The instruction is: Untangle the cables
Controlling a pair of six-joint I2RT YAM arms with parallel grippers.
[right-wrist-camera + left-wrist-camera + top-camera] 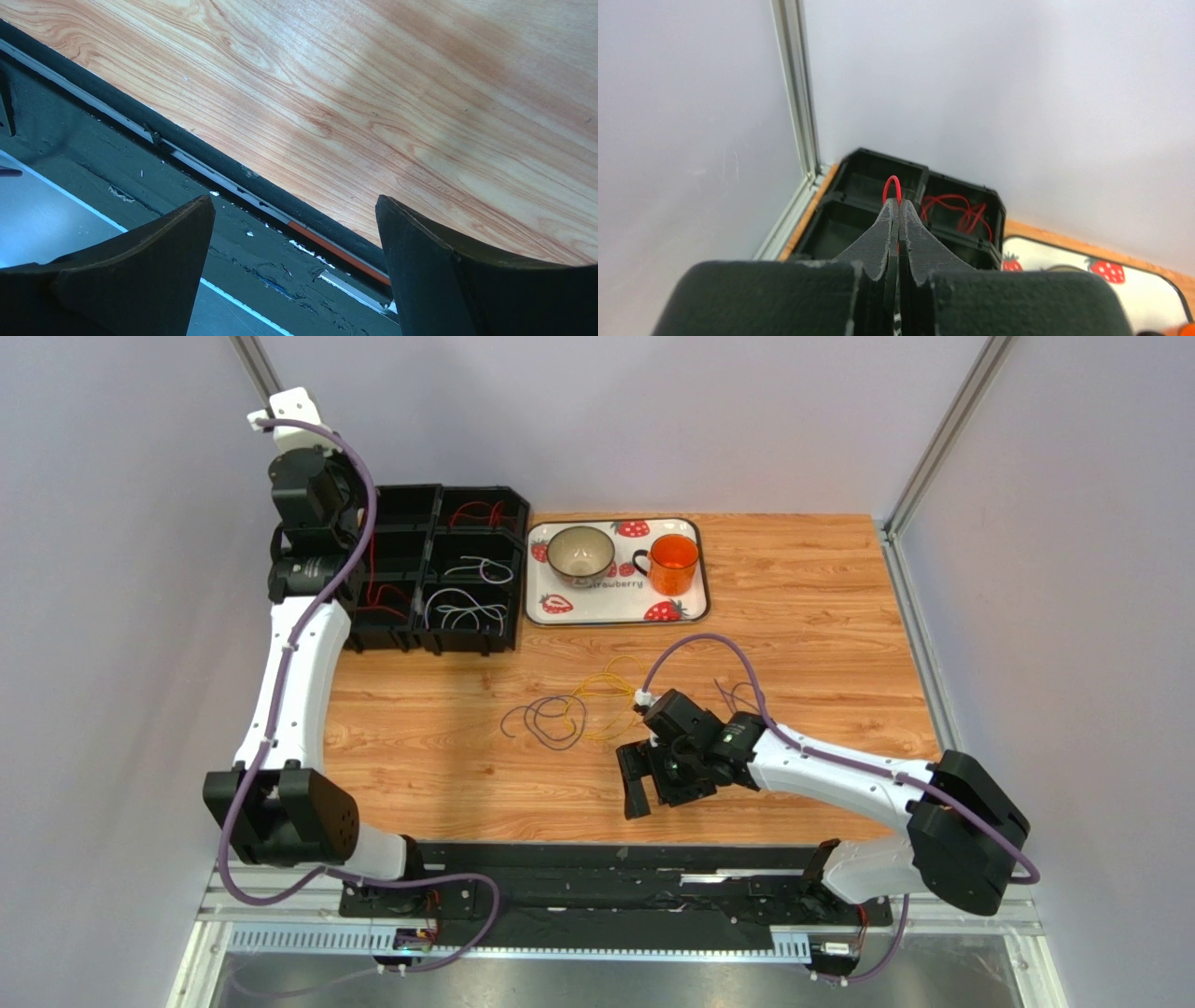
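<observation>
A red cable [892, 186] pokes up as a small loop from the tip of the left end effector [899, 204]. Its two fingers are pressed together and pinch the cable. It hangs in the air above the black box [877, 157] at the far left of the counter [786, 616].

More red cables [957, 211] lie in one part of the box, and white cables [470, 595] lie in another. Out on the counter, a dark purple cable [556, 718] lies in a loose loop, with thin yellow cables [606, 682] just beside it.

The right end effector [652, 787] is near them but apart from them. Its fingers are spread wide and hold nothing.

The rest of the red cable hangs down into the black box. From above, the pinch cannot be made out; only the left wrist view shows it. The right wrist view shows just wood and the counter's near edge between the spread fingers.
</observation>
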